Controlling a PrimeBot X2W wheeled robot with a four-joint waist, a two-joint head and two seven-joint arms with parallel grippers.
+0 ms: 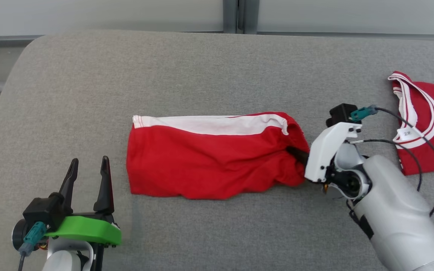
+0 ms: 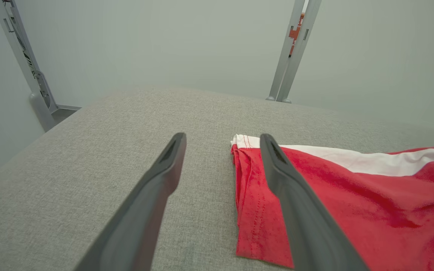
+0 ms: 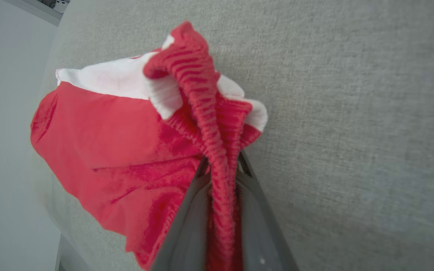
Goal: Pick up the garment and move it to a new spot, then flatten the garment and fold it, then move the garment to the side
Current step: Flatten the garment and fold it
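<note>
- Nearest the head camera, at seven o'clock, the left gripper (image 1: 89, 160) is hovering with its two long dark fingers (image 2: 156, 195) spread fully apart, holding nothing and touching nothing.
- From those fingers, the red soft-cloth garment with a white band (image 1: 209, 162) is lying toward two o'clock, with its nine o'clock edge near the left fingertips.
- That garment is resting in the middle of the grey fabric-covered worktop (image 1: 202, 67), its long axis running from nine o'clock to three o'clock.
- At its three o'clock end the right gripper (image 1: 295, 152) is reaching in, so the right arm is sitting nearer the cloth.
- In the right wrist view, its fingers (image 3: 187, 226) are pinching almost together on a bunched, ribbed fold of red cloth.
- By my judgement, any lift is going to start from this end, with the nine o'clock end trailing.
- Well apart, at three o'clock, a red shirt with a white-striped collar (image 1: 428, 124) is lying flat.
</note>
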